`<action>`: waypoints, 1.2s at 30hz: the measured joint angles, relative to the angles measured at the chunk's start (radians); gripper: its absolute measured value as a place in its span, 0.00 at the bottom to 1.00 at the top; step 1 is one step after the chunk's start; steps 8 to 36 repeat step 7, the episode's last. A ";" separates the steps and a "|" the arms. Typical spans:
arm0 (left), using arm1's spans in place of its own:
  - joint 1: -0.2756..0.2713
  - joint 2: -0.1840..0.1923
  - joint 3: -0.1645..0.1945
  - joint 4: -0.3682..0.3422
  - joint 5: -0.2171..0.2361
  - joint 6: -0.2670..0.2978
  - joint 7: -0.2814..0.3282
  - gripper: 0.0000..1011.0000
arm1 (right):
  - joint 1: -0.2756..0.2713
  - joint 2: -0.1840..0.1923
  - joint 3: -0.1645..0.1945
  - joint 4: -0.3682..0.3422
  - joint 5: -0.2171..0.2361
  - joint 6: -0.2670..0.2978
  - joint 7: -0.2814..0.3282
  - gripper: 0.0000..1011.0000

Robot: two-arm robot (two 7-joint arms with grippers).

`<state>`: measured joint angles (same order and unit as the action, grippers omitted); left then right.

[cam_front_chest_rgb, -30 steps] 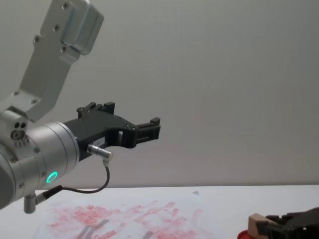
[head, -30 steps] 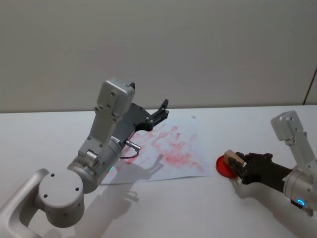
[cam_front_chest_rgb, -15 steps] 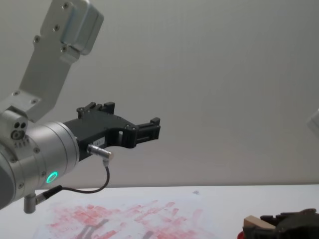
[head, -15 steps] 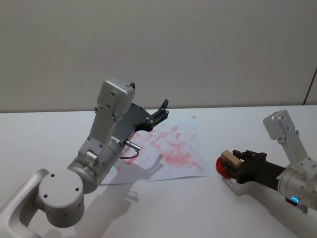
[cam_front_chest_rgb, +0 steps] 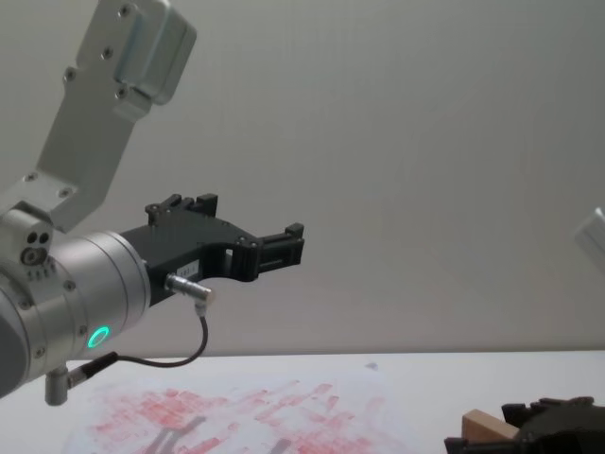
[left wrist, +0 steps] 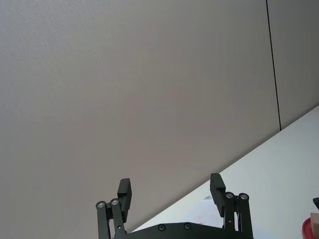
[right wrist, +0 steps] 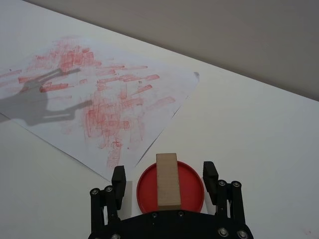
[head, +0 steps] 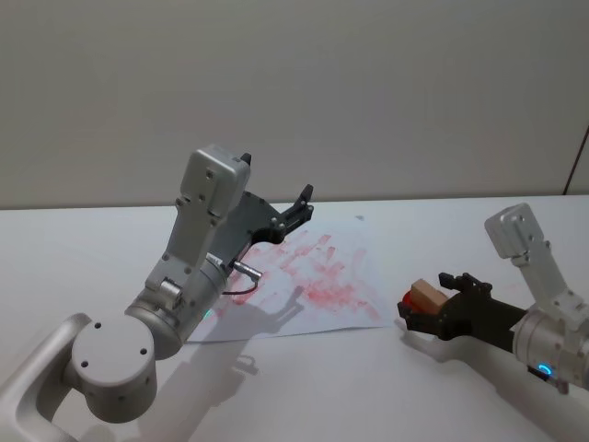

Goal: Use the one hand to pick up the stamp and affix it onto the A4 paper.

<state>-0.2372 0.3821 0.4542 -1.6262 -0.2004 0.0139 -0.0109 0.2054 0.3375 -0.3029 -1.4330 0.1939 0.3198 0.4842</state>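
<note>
While right end effector [right wrist: 163, 183] gapes around one stamp [right wrist: 168, 179] | one ink pad [right wrist: 192, 186] | one A4 paper [right wrist: 124, 99]

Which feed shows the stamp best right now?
Right wrist view: the stamp lies unobstructed on the red ink pad, between open jaws. Head view shows it small; chest view catches just its end.

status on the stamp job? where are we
Done: the A4 paper already carries many red prints. In hand: the right gripper is open around the stamp, which lies on the red ink pad, ungripped. Left: grip, lift, press on paper. The left gripper hangs open above the sheet.
</note>
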 joint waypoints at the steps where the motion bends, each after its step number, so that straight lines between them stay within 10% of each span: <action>1: 0.000 0.000 0.000 0.000 0.000 0.000 0.000 0.99 | 0.000 0.000 0.000 0.000 0.000 0.000 0.000 0.93; 36: 0.000 0.000 0.000 0.000 0.000 0.000 0.000 0.99 | 0.002 -0.001 -0.001 0.003 -0.002 0.000 0.002 0.99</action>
